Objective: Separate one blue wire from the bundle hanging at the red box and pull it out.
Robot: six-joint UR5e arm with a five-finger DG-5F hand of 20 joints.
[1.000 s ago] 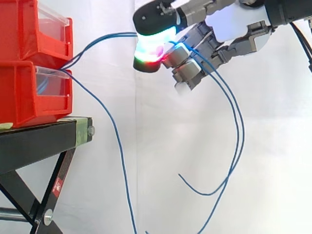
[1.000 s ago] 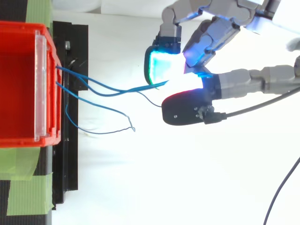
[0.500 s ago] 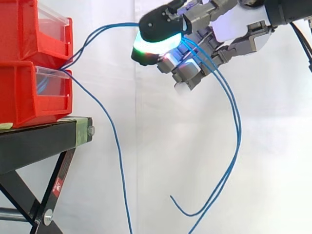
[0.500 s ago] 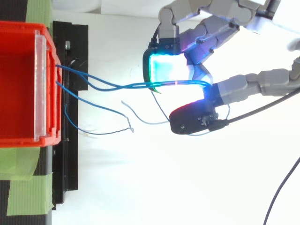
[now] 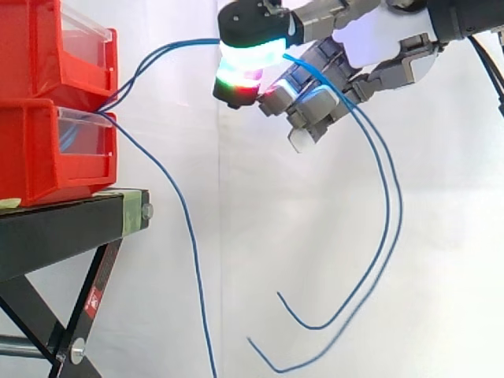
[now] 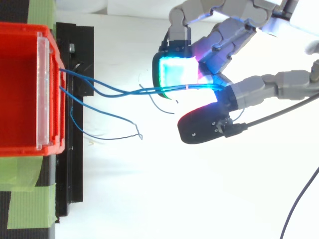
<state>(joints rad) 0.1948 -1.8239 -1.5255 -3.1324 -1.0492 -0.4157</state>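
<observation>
Fingers (image 5: 250, 59) are shown curled and pinched on two thin blue wires (image 6: 134, 92), stretched from the red box (image 5: 47, 150) and draped behind in smooth, springy loops. One strand should be let slip before a steady, level pull is made. A third wire (image 5: 191, 236) is seen hanging at the box.

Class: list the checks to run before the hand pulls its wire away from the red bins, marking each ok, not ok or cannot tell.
1. Hand shut on wire: ok, pinched between glowing pads.
2. Only one wire pinched: not ok, two blue wires run into the pinch.
3. Third wire hangs free at the red bins: ok.
4. Trailing ends clear of the black stand: ok.
5. Grip firm enough: cannot tell.
</observation>
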